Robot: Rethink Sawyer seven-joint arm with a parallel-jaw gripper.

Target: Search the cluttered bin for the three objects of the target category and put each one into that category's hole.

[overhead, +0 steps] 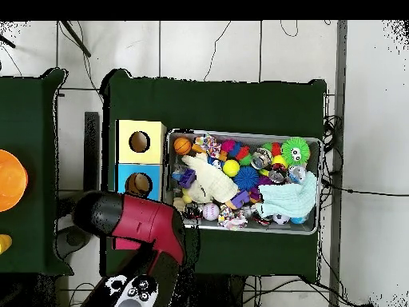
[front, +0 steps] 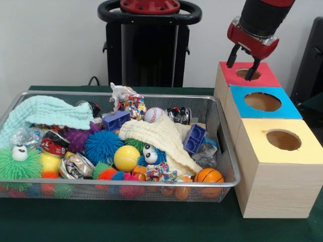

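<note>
Fingers [front: 237,56] spread, empty, over red box [front: 267,76] hole | step: between drops, seemingly; target category unclear | candidates lay in wire bin [front: 222,121] | next: swing back, pick one

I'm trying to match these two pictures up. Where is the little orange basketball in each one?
Front view: the small orange basketball lies in the wire mesh bin's near right corner, next to the yellow-topped wooden box.
Overhead view: the basketball sits in the bin's top left corner.
Shared landmark: the yellow-topped box, right beside that corner in both.
</note>
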